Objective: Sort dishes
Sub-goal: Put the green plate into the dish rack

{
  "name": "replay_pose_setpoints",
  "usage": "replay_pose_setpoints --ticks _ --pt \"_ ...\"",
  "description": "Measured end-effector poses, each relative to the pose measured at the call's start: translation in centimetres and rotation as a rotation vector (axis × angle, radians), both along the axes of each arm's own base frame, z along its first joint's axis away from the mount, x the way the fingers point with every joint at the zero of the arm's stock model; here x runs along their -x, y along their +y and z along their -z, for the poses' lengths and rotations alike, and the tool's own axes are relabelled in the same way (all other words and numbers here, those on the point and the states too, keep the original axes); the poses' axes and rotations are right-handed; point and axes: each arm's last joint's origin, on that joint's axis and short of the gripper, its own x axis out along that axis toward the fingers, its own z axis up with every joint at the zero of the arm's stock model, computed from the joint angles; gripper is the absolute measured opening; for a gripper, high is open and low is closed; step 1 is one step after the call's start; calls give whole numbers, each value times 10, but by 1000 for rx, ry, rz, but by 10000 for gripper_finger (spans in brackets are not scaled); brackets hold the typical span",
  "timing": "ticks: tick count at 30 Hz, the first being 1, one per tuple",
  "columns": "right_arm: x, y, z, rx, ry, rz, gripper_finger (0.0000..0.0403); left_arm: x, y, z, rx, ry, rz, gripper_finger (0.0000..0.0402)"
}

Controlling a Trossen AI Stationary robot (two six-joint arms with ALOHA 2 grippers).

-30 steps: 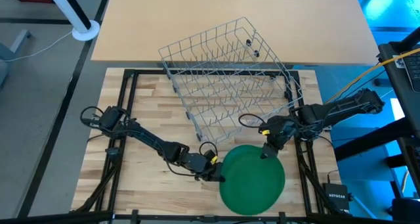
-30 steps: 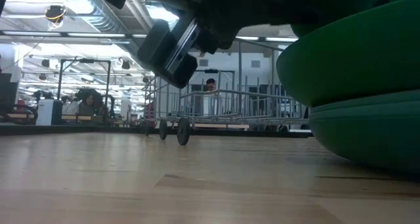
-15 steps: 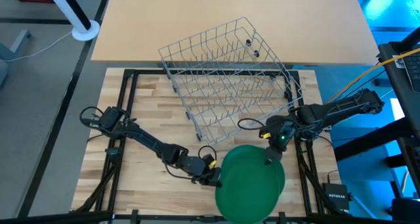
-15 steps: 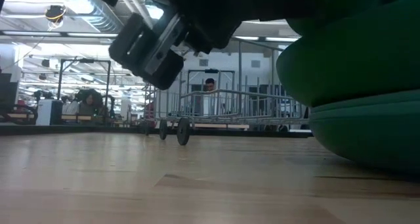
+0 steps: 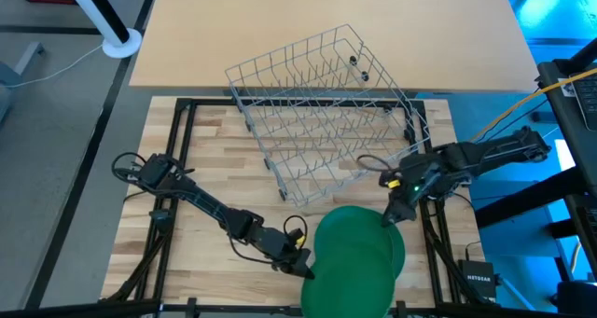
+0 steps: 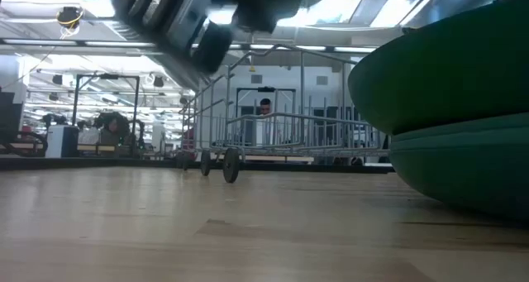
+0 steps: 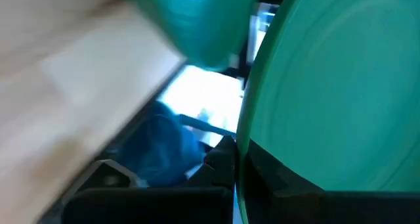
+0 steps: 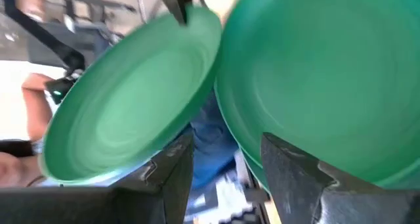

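A green plate is held over a stack of green plates at the table's (image 5: pixel 201 150) six o'clock edge, below the wire rack (image 5: pixel 322 103). Left gripper (image 5: pixel 303 269) is clamped on the upper plate (image 5: pixel 350 267) at its nine o'clock rim. Right gripper (image 5: pixel 390 217), jaws apart, sits at the stack's (image 5: pixel 398 246) one o'clock rim.

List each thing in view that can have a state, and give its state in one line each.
Top plate: lifted off the stack and tilted, its rim pinched by the left gripper, which is shut.
Stack of plates: lying flat on the table, near its front edge.
Right gripper: open, at the plates' far rim, holding nothing.
Wire rack: upright, no plates in it.
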Motion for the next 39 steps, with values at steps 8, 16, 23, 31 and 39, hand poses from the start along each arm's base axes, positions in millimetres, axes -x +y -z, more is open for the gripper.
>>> replay_pose_setpoints --ticks 8,16,23,31,39 --pt "27 -11 -23 51 -252 100 179 -4 -2 -17 35 -187 -9 1" --pt "56 -24 -38 152 -478 206 179 -7 5 -24 -17 -291 -65 1" --pt "70 -31 -43 193 -551 305 179 -10 24 -52 -116 -471 -129 1" --pt "70 -31 -43 221 -569 301 179 5 73 -113 -424 -604 -208 1" --pt "70 -31 -43 257 -593 282 179 43 141 -166 -824 -506 -412 1"
